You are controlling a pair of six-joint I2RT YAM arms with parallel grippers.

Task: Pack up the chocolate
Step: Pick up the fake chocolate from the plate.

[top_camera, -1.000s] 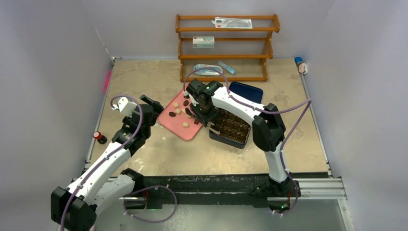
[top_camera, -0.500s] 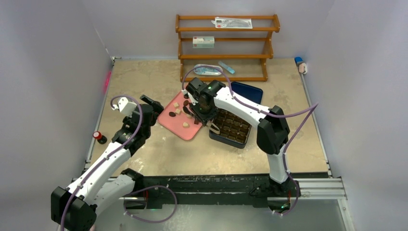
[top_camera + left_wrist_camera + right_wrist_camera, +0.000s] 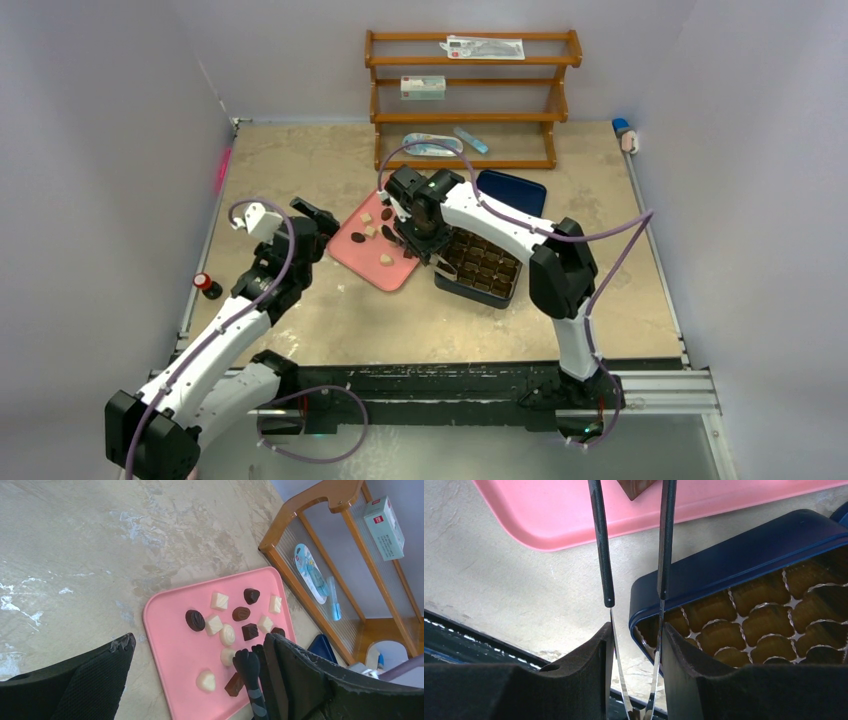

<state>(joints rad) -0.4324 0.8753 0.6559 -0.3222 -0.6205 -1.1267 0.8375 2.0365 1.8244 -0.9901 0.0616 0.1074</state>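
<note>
The right gripper (image 3: 636, 635) is closed partway on a pair of tweezers (image 3: 600, 555), its dark pads (image 3: 579, 680) pressing the thin metal arms from both sides. The tweezers' black-sleeved arms reach out over the near edge of the pink tray (image 3: 569, 515). A brown piece (image 3: 636, 487) sits between them at the top edge of the wrist view, and the tips themselves are cut off there, so I cannot tell whether it is pinched or lifted. Just right of the tweezers lies the dark blue box (image 3: 734, 562), its brown grid of cells facing up and its near corner just beside the tray's rim. The left gripper (image 3: 199, 640) hangs with its fingers (image 3: 75, 685) spread wide and nothing between them, just off the tray's left edge. From there the chocolate (image 3: 227, 634) shows as about a dozen dark and cream-white bits scattered on the tray, most of them in its far half, with one white bit and the brown piece near the near edge, where the tweezers' tip comes in. From above, the tray sits mid-table between the two grippers, the box touching or almost touching its right side, a blue lid (image 3: 512, 188) behind the box and a wooden shelf (image 3: 470, 118) at the back wall
</note>
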